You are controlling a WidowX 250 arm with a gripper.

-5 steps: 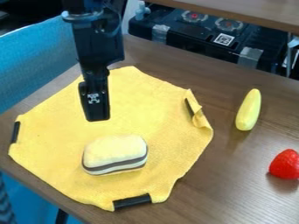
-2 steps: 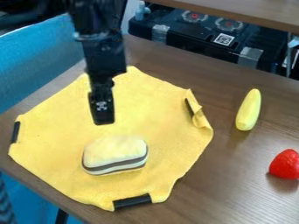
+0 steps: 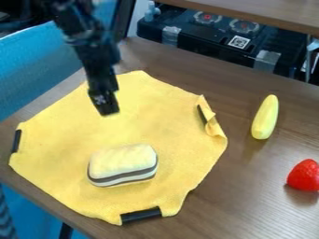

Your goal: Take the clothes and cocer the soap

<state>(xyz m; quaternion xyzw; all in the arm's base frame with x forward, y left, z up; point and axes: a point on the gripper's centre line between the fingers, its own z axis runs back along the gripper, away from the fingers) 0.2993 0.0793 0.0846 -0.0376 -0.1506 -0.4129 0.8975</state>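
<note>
Gripper [image 3: 106, 112] has drawn away from the soap [image 3: 122, 163] and hangs over the yellow cloth [image 3: 168, 126]; claw apart or together, cannot tell; soap sits on the cloth, towards its front edge, on the worktop [image 3: 233, 196].

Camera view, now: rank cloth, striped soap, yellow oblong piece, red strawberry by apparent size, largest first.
1. Cloth
2. Striped soap
3. Yellow oblong piece and strawberry: too close to rank, the strawberry being nearer the camera.
</note>
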